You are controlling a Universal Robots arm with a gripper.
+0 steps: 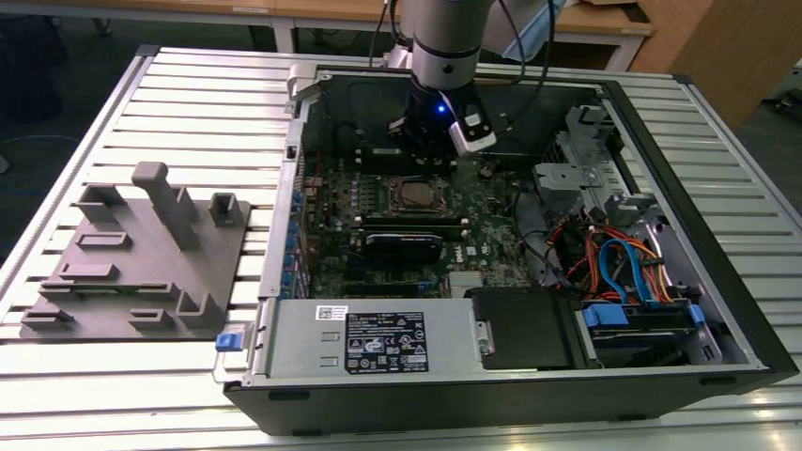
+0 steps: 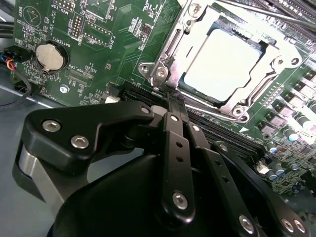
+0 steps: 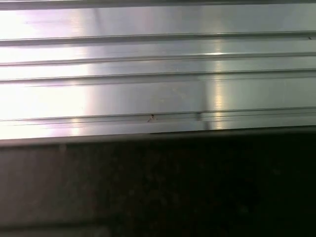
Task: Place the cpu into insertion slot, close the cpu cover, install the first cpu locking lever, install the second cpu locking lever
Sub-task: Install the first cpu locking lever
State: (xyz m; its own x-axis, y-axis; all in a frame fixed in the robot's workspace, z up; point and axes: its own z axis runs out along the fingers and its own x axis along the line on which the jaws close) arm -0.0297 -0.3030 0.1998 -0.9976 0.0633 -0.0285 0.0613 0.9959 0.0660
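The cpu [image 2: 222, 69], a bright silvery square, lies in the insertion slot [image 2: 163, 73] on the green board. The cpu cover [image 2: 256, 89], a thin silver frame, lies flat around it. A thin metal lever rod [image 2: 256, 12] runs along one side of the socket. My gripper [image 2: 174, 101] is shut, its black fingers [image 2: 173, 128] pressed together, with the tips right at the socket's near corner. In the exterior view the gripper [image 1: 426, 150] hangs inside the open computer case, just behind the socket [image 1: 414, 194]. The tips hold nothing.
The case walls [image 1: 701, 188] enclose the board. A black card [image 1: 401, 246] and memory slots lie in front of the socket; cables [image 1: 614, 263] and a drive cage sit at the exterior view's right. A grey fixture plate [image 1: 138, 254] rests on the slatted table [image 3: 158, 74]. A coin battery [image 2: 51, 56] is on the board.
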